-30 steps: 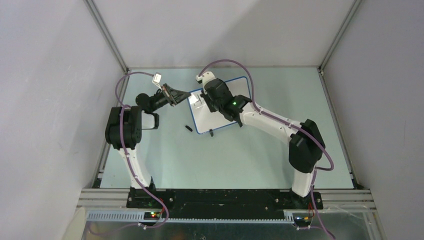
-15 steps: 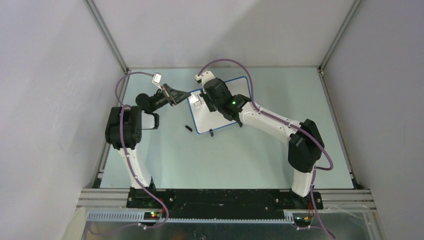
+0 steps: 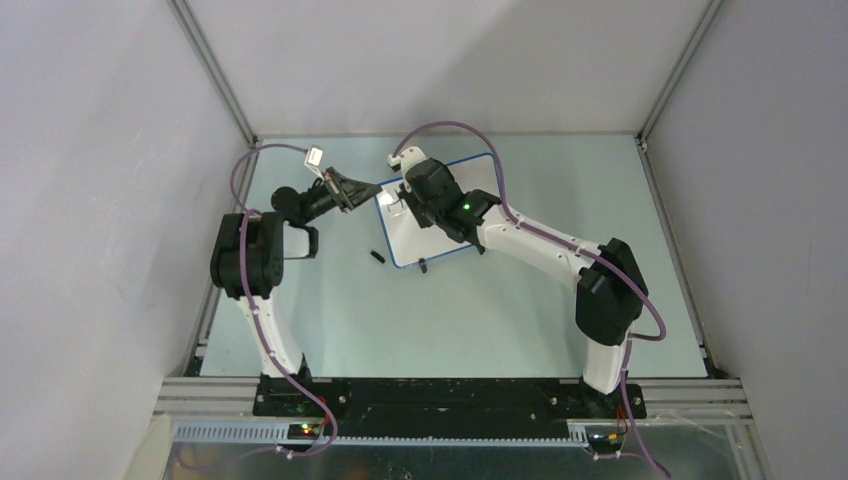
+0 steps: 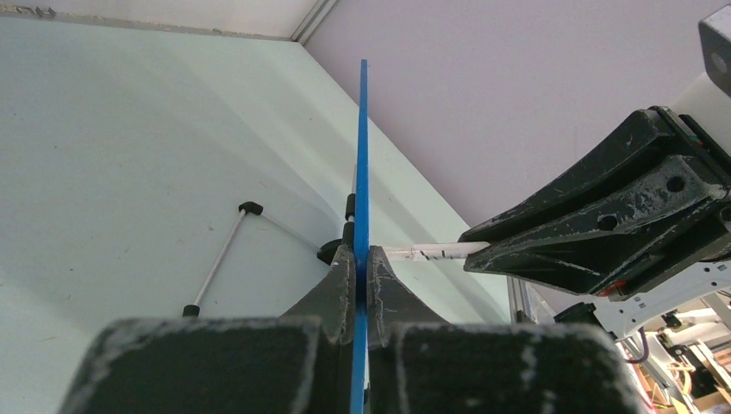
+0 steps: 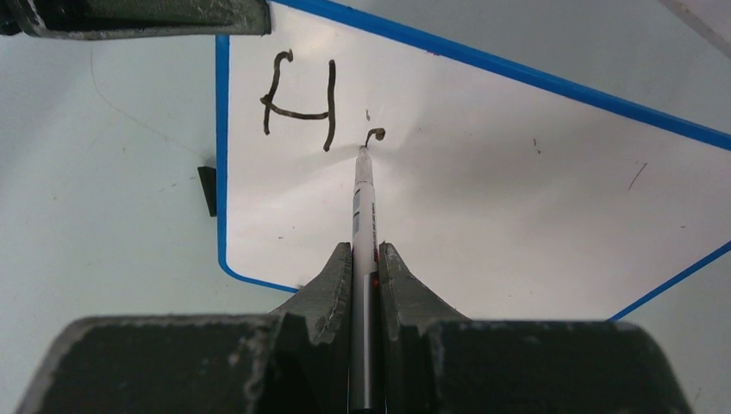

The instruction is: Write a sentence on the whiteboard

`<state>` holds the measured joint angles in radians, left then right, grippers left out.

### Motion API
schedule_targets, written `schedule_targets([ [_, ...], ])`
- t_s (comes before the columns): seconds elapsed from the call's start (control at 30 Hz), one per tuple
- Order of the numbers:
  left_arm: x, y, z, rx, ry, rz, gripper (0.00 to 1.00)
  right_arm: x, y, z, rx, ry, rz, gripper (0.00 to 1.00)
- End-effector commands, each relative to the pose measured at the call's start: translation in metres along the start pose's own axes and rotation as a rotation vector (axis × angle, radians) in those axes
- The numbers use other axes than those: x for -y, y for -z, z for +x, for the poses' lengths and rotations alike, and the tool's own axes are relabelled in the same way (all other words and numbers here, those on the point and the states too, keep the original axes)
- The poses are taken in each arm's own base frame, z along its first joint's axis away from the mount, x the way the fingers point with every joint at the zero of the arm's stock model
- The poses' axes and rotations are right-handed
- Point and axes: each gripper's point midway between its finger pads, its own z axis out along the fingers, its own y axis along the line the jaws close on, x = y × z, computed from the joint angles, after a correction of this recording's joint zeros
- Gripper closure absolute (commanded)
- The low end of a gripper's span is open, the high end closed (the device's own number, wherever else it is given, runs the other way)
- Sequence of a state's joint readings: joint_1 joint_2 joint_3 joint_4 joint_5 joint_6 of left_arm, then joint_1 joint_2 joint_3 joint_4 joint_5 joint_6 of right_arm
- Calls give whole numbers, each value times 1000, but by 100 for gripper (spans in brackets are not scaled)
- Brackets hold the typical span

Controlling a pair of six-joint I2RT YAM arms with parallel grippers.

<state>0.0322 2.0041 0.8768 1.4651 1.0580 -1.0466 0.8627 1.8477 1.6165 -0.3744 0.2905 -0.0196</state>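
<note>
The whiteboard (image 3: 405, 240) lies tilted on the table, white with a thin blue frame (image 5: 222, 172). My left gripper (image 4: 362, 254) is shut on its left edge, which shows as a blue line (image 4: 362, 155) between the jaws. My right gripper (image 5: 365, 250) is shut on a slim white-and-black marker (image 5: 363, 203) whose tip touches the board. Of the sentence, a black "H" (image 5: 299, 102) and a short curved stroke (image 5: 374, 134) at the marker tip show near the board's top left corner. In the top view the right gripper (image 3: 400, 197) hovers over the board's left part, close to the left gripper (image 3: 372, 190).
A small black cap (image 3: 377, 257) lies on the table left of the board's near corner. A black clip foot (image 3: 423, 266) sticks out at the board's near edge. A thin wire stand (image 4: 215, 259) shows behind the board. Walls enclose the table on three sides.
My right gripper has shifted slightly toward the near left with the marker on the board. The left arm and the board have not moved.
</note>
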Motion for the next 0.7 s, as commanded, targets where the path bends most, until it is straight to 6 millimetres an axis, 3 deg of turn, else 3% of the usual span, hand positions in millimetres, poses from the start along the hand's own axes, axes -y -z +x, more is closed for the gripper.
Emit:
schedule_targets([
  [0.0, 10, -2, -5, -2, -68, 46, 100, -3, 2, -7, 0, 19, -10, 100],
  [0.27, 11, -2, -5, -3, -71, 46, 100, 12, 2, -2, -19, 21, 68, 100],
  [0.67, 11, -3, -5, -2, -71, 47, 100, 19, 0, -13, 4, 9, 97, 100],
])
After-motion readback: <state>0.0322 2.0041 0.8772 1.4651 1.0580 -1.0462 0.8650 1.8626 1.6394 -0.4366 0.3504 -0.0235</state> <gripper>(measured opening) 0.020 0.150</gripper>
